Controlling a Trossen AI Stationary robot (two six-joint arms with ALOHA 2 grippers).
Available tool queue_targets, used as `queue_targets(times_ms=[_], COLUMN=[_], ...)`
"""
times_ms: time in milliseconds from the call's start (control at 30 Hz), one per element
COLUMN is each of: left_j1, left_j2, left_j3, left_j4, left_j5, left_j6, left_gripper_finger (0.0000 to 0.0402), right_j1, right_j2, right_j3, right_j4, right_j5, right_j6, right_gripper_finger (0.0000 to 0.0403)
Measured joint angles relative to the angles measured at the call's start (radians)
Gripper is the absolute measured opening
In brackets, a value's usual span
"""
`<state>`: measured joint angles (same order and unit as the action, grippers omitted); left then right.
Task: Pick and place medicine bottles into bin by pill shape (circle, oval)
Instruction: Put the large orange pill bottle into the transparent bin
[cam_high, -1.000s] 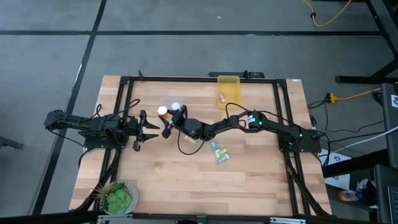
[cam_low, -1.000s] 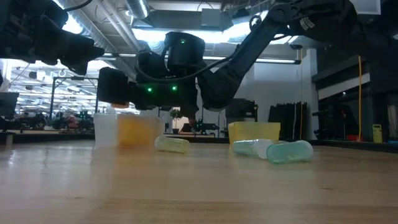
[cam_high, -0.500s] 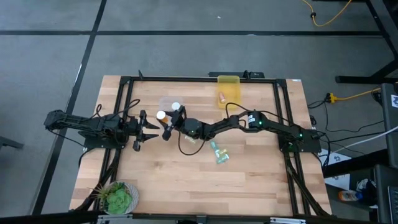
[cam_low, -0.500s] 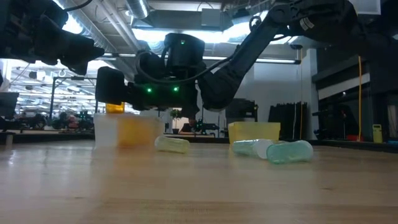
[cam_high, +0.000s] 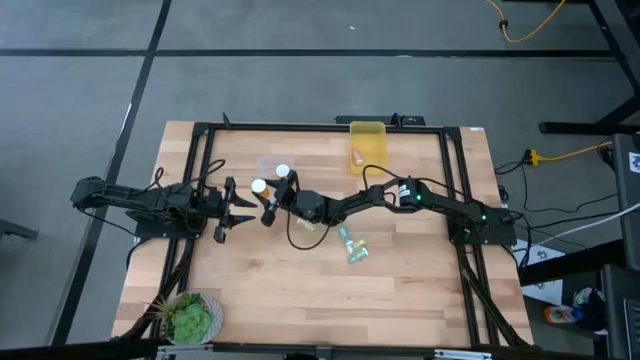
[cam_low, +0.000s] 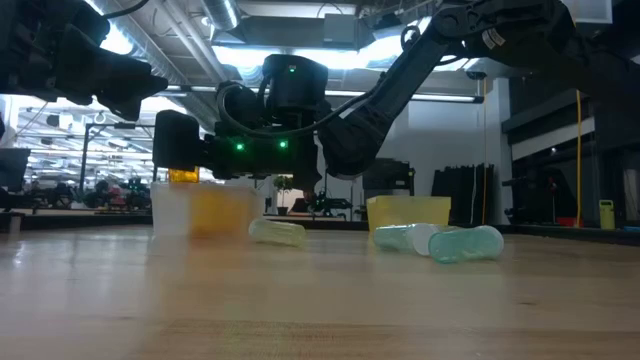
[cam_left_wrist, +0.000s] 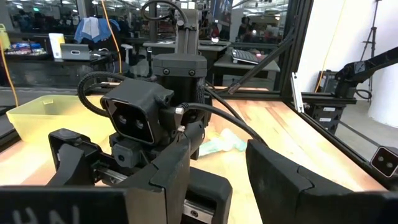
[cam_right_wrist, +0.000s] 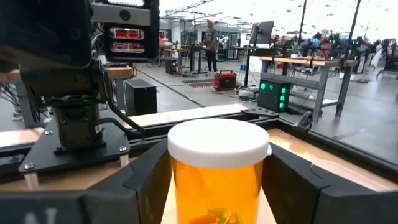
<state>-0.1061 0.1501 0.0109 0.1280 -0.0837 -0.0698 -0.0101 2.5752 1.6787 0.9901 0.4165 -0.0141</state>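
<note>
My right gripper (cam_high: 265, 195) is shut on an orange medicine bottle with a white cap (cam_high: 259, 187), just above the near left corner of a clear bin (cam_high: 272, 163). The bottle also shows in the low view (cam_low: 183, 175). A second white-capped bottle (cam_high: 283, 171) stands in that bin. Another orange bottle (cam_high: 357, 155) lies in the yellow bin (cam_high: 367, 132). A pale bottle (cam_high: 305, 226) and two greenish ones (cam_high: 348, 239) (cam_high: 357, 255) lie on their sides on the table. My left gripper (cam_high: 240, 205) is open and empty, just left of the right gripper. My right gripper pinches the bottle's orange body (cam_right_wrist: 217, 186) between its two fingers, below the white cap (cam_right_wrist: 217, 140). The fingers come level from the table's right side. The bottle stands upright in the hold, lifted clear of the table.
A potted green plant (cam_high: 190, 318) stands at the table's near left corner. A black frame (cam_high: 300, 127) runs around the work area. The bare wood (cam_high: 300, 290) toward the near edge is open.
My right gripper has shifted a little toward the table's near edge with the orange bottle. The bottle stands upright, its white cap and part of its orange body showing from above.
</note>
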Motion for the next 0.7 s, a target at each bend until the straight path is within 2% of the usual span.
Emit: queue_targets(times_ms=[233,433,700], left_j1=[0.000,0.000,0.000], left_j2=[0.000,0.000,0.000], left_j3=[0.000,0.000,0.000], left_j4=[0.000,0.000,0.000], left_j5=[0.000,0.000,0.000], left_j6=[0.000,-0.001,-0.001], left_gripper_finger=[0.0149,0.0149,0.0149], right_j1=[0.000,-0.002,-0.003], right_j2=[0.000,0.000,0.000], right_j3=[0.000,0.000,0.000], right_j4=[0.002,-0.026,-0.032], right_j5=[0.000,-0.004,-0.010], right_j6=[0.018,0.139,0.137], right_gripper_finger=[0.0225,0.0225,0.0227])
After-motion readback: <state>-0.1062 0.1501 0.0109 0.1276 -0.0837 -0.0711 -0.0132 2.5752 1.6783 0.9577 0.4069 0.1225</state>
